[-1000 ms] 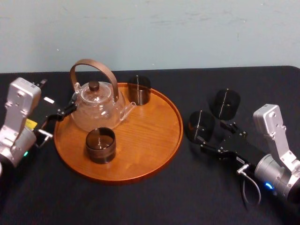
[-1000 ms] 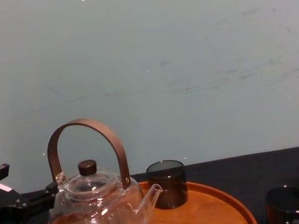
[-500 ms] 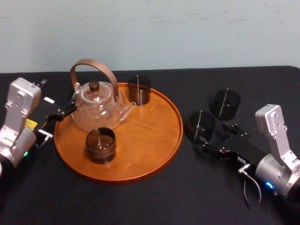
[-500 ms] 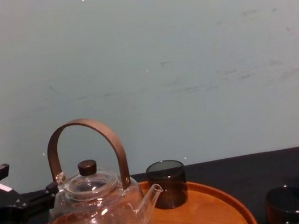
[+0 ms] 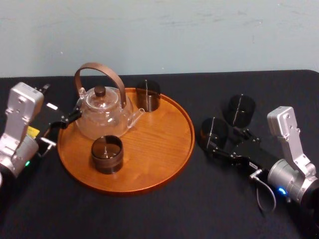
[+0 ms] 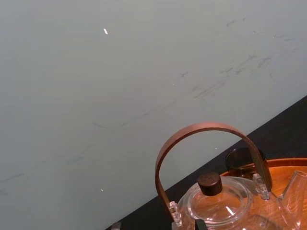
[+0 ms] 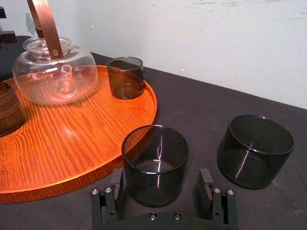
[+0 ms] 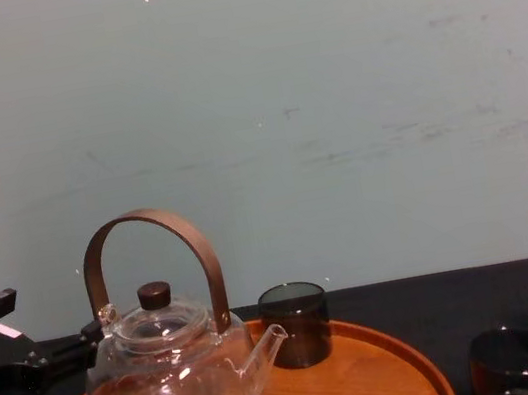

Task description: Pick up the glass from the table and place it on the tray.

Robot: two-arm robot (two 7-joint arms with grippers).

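A wide matte black table [image 5: 164,214] lies below us, its middle taken up by a large round orange-brown wooden tray [image 5: 167,149] with a low rim. Our right gripper [image 7: 161,175] is low over the table off the tray's right rim. Its jaws are apart, one on either side of a short smoky-grey cylindrical glass [image 5: 214,132], flanking its near half without clamping it. That glass stands upright on the table, just beside the tray's right rim. Our left gripper [image 5: 67,121] sits parked at the tray's left rim. A clear round glass teapot [image 5: 103,112] with an arched brown wooden handle stands on the tray's far-left part. A second glass [image 5: 241,109] of the same kind stands on the table just behind the first, nearer the right edge. A third glass [image 5: 148,95] stands at the tray's far rim, and a fourth glass [image 5: 106,154] toward its near-left rim.
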